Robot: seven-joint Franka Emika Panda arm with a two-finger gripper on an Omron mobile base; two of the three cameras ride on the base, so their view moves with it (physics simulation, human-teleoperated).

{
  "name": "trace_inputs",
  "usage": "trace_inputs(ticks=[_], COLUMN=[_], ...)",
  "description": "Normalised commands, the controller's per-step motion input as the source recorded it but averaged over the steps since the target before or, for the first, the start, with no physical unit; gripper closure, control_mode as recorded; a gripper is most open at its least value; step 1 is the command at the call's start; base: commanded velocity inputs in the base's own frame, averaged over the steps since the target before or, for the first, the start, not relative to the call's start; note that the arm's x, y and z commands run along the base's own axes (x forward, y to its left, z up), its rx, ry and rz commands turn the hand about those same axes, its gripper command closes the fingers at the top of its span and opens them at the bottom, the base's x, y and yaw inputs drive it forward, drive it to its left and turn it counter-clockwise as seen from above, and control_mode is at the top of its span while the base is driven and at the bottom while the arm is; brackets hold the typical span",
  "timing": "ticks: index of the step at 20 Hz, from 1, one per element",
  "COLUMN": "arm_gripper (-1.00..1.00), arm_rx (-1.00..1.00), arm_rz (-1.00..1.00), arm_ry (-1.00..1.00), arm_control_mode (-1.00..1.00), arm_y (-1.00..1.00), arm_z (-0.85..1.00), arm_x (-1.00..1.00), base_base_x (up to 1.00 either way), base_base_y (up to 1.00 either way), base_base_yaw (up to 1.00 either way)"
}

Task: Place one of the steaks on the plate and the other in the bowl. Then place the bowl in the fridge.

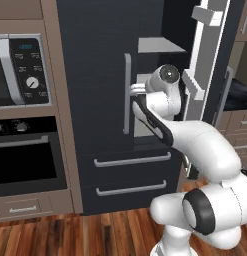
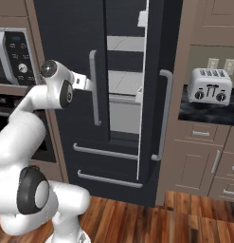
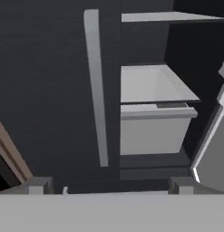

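Observation:
The tall dark charcoal fridge (image 1: 95, 60) stands straight ahead with its left door shut and its right door (image 1: 210, 60) swung open. Pale grey-white shelves (image 3: 149, 84) and a white bin (image 3: 149, 131) show inside, and nothing lies on them. My gripper (image 2: 90, 85) hovers at mid height just in front of the left door's long silver handle (image 2: 94, 90), beside the opening. In the hand view the fingertips (image 3: 41, 185) stand wide apart, so the gripper (image 3: 111, 186) is open with nothing between them. The steaks, the bowl and the plate are out of view.
A built-in microwave (image 1: 22, 70) and oven (image 1: 25, 155) sit left of the fridge. To the right, a silver toaster (image 2: 209, 85) stands on a dark counter above brown cabinets (image 2: 199, 161). Two fridge drawers (image 1: 130, 175) lie below, over a wooden floor.

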Motion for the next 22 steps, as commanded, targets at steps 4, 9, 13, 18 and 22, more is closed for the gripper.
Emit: trace_inputs(ticks=[4,9,13,18,22], arm_gripper=[-1.0,-1.0,-1.0,-1.0,-1.0], arm_rx=[0.0,0.0,0.0,0.0,0.0], arm_rz=[0.02,0.02,0.02,0.07,0.06], arm_ry=[0.1,0.11,0.03,-0.21,-0.24], arm_control_mode=[-1.0,-1.0,-1.0,-1.0,-1.0], arm_y=[0.0,0.0,0.0,0.0,0.0], arm_z=[0.0,0.0,-0.06,-0.32,-0.25], arm_x=[0.89,0.95,0.87,0.4,0.46], base_base_x=[0.0,0.0,0.0,0.0,0.0], base_base_y=[0.0,0.0,0.0,0.0,0.0], base_base_yaw=[0.0,0.0,0.0,0.0,0.0])
